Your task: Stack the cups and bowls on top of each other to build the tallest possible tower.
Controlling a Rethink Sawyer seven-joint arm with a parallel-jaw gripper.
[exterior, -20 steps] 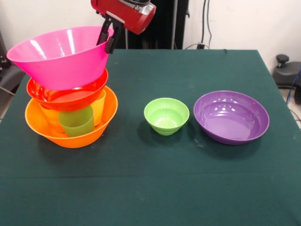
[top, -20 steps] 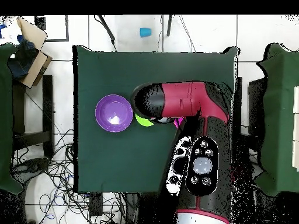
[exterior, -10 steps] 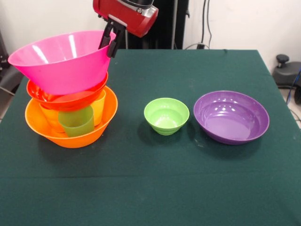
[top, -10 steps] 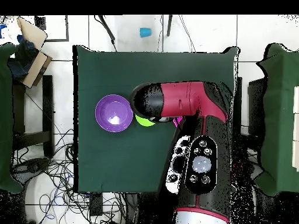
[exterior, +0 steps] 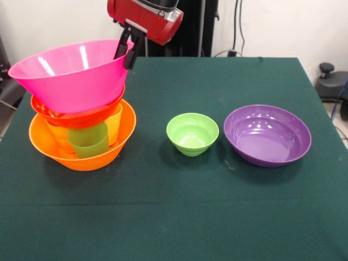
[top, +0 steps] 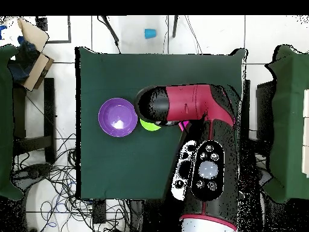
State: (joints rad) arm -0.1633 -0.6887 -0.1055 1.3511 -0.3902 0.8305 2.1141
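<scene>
Now pink bowl (exterior: 70, 75) slightly lower.

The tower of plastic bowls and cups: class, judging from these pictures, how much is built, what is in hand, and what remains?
Built: a large orange bowl holds green, yellow and orange tumblers, with a shallow red-orange bowl on them. In hand: the gripper pinches the rim of the large pink bowl, tilted on top. Left: the small light green bowl and wide purple bowl, apart on the green tablecloth.
</scene>
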